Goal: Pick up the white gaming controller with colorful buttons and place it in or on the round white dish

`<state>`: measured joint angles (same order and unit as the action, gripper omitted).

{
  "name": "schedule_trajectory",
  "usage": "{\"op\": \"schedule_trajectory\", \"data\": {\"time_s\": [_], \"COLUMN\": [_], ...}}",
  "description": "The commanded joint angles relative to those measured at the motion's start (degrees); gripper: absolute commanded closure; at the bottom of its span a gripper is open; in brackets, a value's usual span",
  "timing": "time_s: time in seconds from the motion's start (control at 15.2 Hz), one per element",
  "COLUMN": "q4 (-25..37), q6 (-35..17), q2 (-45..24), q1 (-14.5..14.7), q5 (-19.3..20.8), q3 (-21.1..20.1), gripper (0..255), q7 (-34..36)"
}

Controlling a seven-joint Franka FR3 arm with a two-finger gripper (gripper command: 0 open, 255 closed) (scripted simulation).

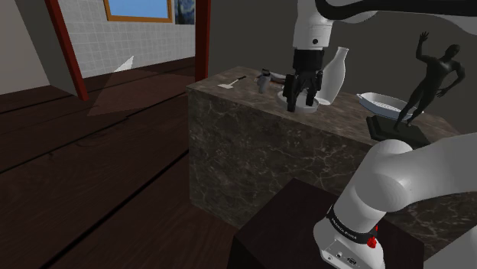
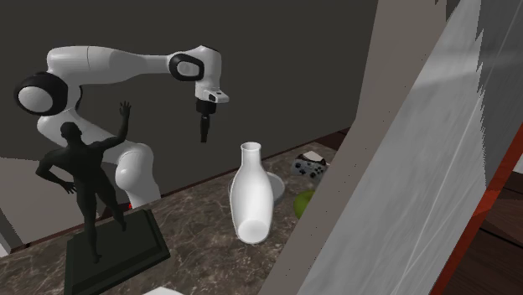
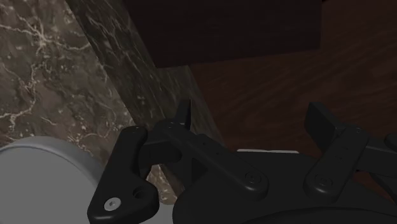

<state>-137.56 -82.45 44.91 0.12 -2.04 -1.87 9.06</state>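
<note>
- A white narrow-necked vase [image 1: 337, 72] is seen on the dark marbled desk [image 1: 252, 130], just beside the hand [image 1: 300, 103].
- A white oblong bowl [image 1: 381, 101] is set beyond the vase, farther from the hand.
- A black statue [image 1: 436, 76] of a figure with one arm raised is stood on a dark square base [image 1: 397, 130], well apart from the hand.
- A small pale object [image 1: 229, 84] is laid on the hand's opposite side, near the desk's corner.
- A green object [image 2: 303, 203], partly hidden, is seen past the vase from the hand.
- A dark plank floor [image 1: 92, 176] is spread below the desk.
</note>
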Motion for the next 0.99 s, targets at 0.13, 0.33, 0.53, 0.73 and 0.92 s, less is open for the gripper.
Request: {"op": "schedule_trajectory", "data": {"time_s": [0.13,0.33,0.53,0.73,0.92], "q4": [2.25,6.09,10.49,15.45,21.00], "q6": [-1.59,-3.64,-5.23,-6.36,-7.00], "q2": [-3.76,-9.48,-15.28,-21.16,-27.14], "q1": [-0.83,-1.93,-2.86,-3.69,-4.45], "q5": [1.23,2.72,3.79,4.44,4.66], "q3": [1.45,3.53,5.50,7.36,9.14], "gripper": [0,0,0,0,0], "q7": [-1.32,-3.22,-5.07,-6.91,-8.78]}}
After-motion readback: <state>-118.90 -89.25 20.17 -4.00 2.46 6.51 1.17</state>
